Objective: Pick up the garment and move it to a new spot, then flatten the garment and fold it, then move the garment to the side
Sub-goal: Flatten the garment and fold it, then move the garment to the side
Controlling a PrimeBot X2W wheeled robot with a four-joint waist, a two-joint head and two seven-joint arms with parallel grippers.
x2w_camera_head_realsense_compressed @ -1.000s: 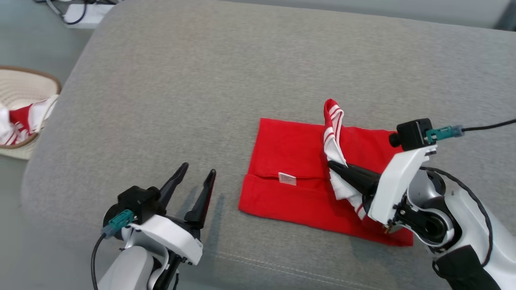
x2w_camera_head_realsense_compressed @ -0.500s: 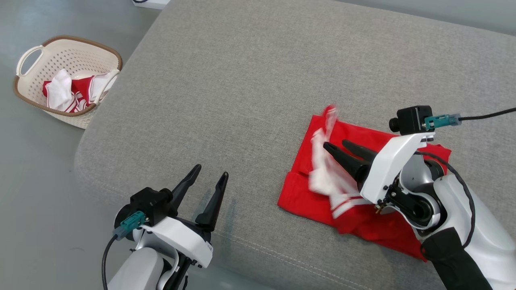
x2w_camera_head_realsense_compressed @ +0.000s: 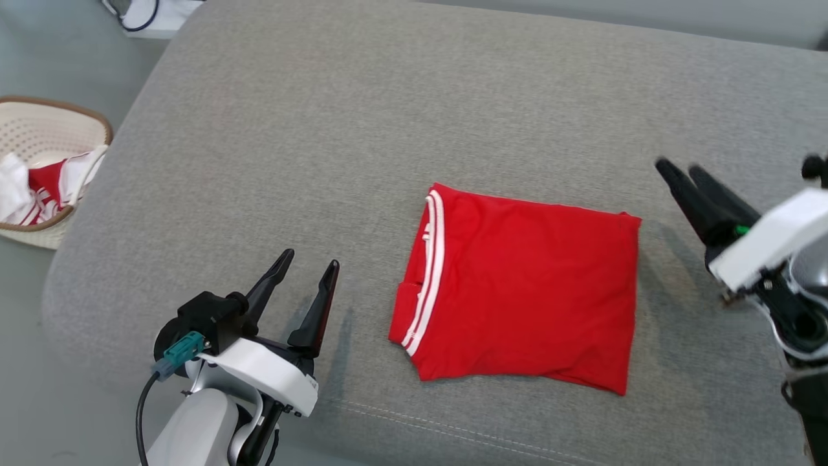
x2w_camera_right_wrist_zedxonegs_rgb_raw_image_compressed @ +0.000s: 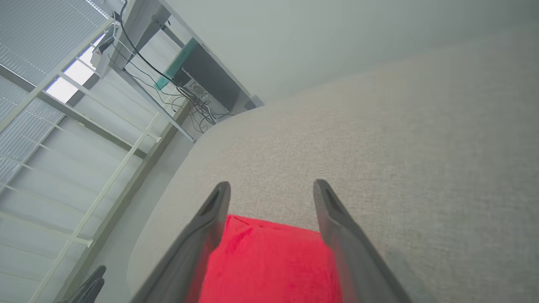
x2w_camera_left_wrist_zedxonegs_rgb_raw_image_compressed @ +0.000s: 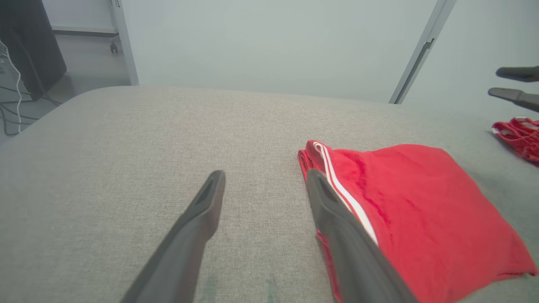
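Lying folded, garment [x2w_camera_head_realsense_compressed: 524,304] between left claw [x2w_camera_head_realsense_compressed: 309,257], fingers apart, and right claw [x2w_camera_head_realsense_compressed: 679,167], also apart, untouched

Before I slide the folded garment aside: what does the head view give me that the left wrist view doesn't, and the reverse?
Head view adds: the cream basket off the cushion's left end, with red-and-white clothes in it, and the folded red garment in full outline. Left wrist view adds: a second crumpled red-and-white piece near the right gripper, and a dark computer tower beyond the cushion. Both: that garment lying flat, white stripes toward the left gripper, and both grippers open, clear of the cloth.
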